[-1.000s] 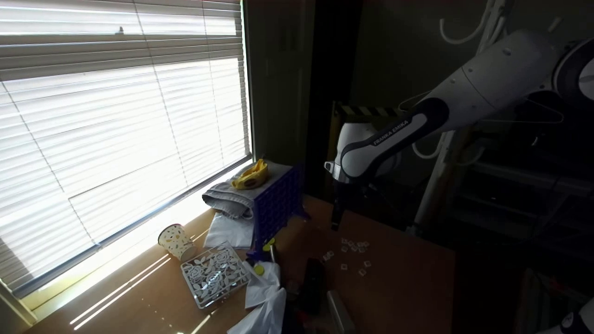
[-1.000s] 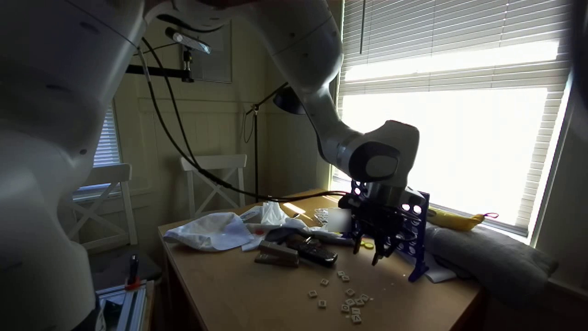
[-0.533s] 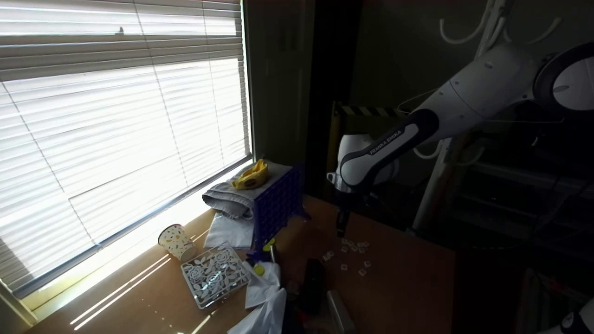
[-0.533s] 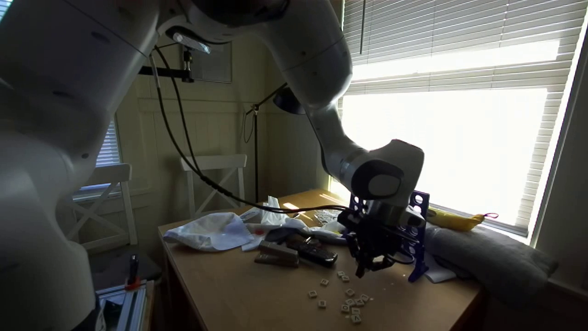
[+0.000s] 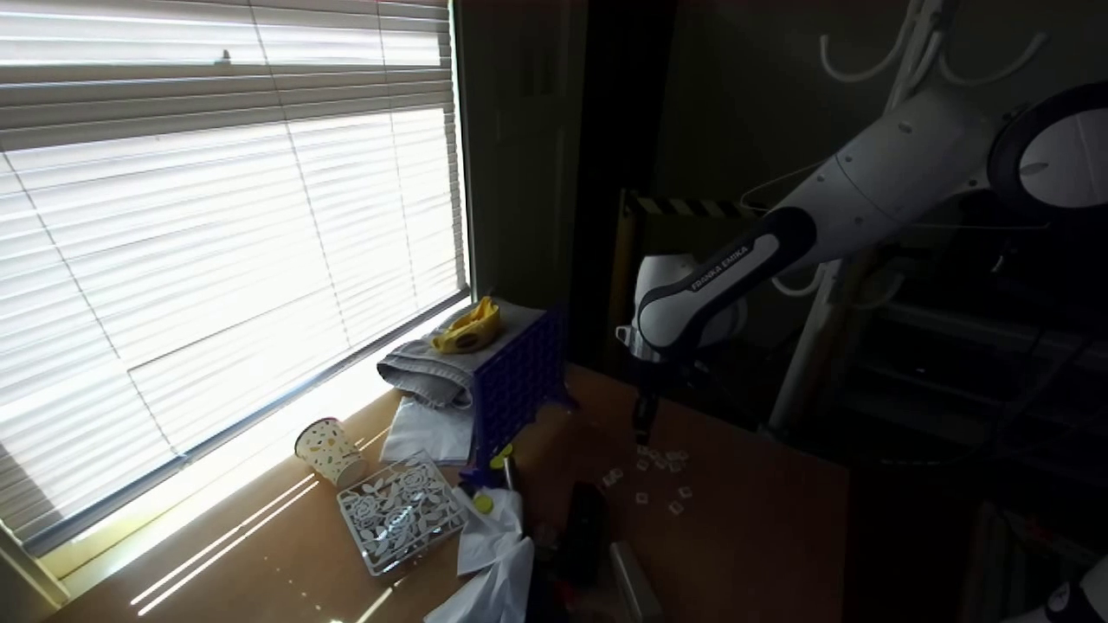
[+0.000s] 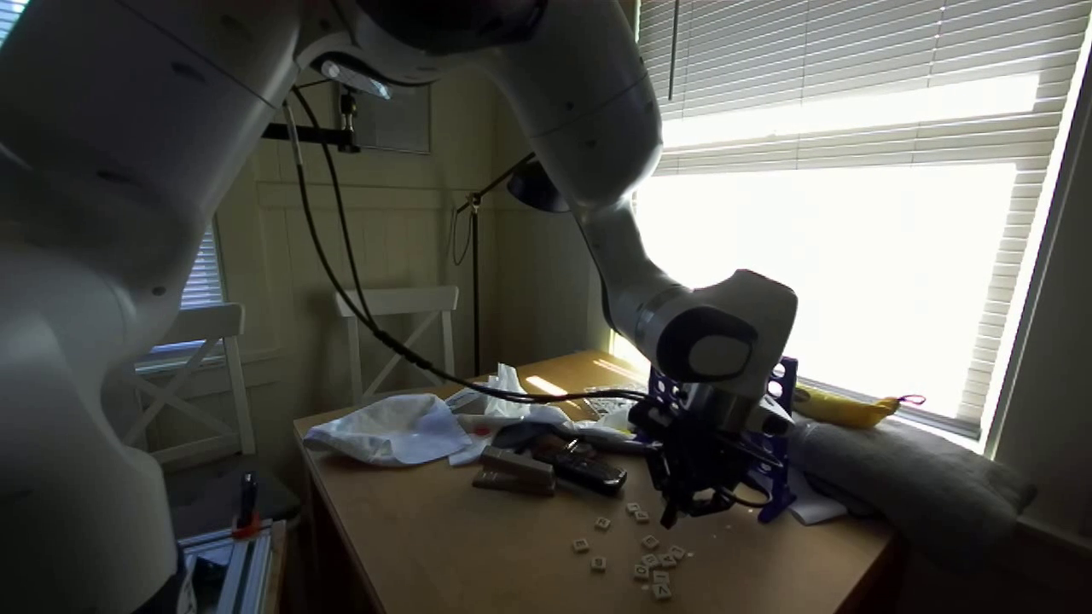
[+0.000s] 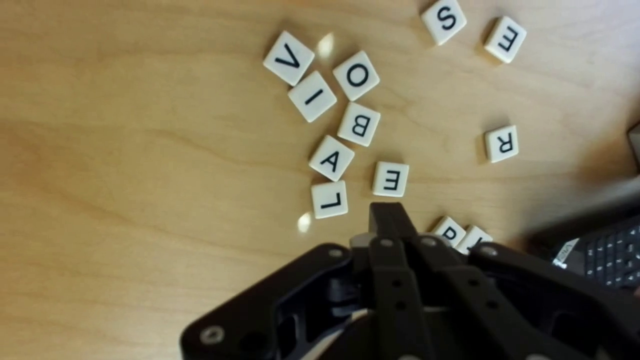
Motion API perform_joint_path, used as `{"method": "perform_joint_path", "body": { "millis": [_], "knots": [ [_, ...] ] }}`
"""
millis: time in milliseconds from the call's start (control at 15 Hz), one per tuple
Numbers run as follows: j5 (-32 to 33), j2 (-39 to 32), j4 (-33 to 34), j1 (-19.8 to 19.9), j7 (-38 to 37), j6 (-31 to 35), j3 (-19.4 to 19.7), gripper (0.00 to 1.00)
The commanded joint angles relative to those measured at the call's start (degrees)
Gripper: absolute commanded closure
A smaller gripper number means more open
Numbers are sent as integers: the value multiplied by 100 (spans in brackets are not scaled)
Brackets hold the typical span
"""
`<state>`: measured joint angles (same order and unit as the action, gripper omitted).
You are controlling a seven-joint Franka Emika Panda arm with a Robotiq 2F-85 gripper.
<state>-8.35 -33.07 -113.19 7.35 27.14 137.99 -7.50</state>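
Observation:
My gripper points down over the table with its black fingers together and nothing visible between them. Just beyond the tips in the wrist view lies a white letter tile marked E. To its left are an L tile and an A tile; B, I, O and V cluster farther up. An R tile and an S tile lie apart on the right. A P tile is partly covered by the gripper. In an exterior view the gripper hangs behind the tiles.
A purple upright rack stands behind the gripper, near grey cloth with a yellow banana-shaped item. A stapler and a dark keypad device lie beside the tiles. A speckled cup and openwork trivet sit windowward.
The gripper has come down closer to the tiles and its fingers have gone from apart to together. Tiles and other objects have stayed in place.

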Motion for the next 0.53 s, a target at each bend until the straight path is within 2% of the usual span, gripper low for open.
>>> {"method": "perform_joint_path", "body": {
  "millis": [0,467],
  "knots": [
    [-15,-239,194,88,54,14,-34,100],
    [-38,-395,237,196,130,360,-102,100]
  ]
}}
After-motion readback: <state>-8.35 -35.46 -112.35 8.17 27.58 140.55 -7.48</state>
